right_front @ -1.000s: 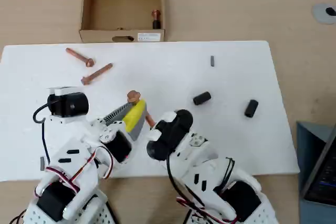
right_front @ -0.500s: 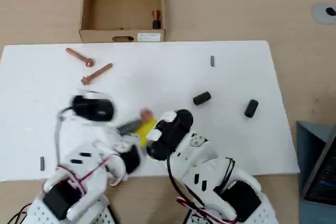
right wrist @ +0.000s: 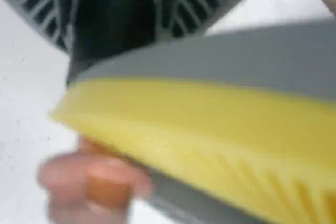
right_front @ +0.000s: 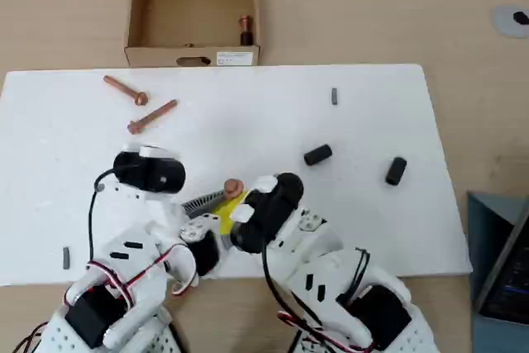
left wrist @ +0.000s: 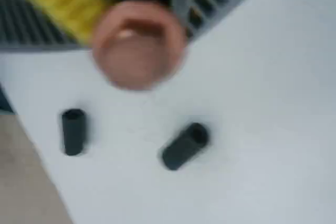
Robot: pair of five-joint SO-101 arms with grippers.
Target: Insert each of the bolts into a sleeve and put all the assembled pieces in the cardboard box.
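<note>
Copper bolt [right_front: 233, 188] is pinched in my left claw [right_front: 225, 198] over the white mat [right_front: 372, 229], just beside the black sleeve [right wrist: 113, 14] my right claw [right wrist: 115, 51] is clamped on; a spare bolt [right_front: 126, 89] lies near the cardboard box [right_front: 139, 6].

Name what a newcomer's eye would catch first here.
The copper bolt pinched in the left gripper at the middle of the mat, close to the black sleeve in the right gripper. Then the cardboard box beyond the mat, one assembled piece inside.
</note>
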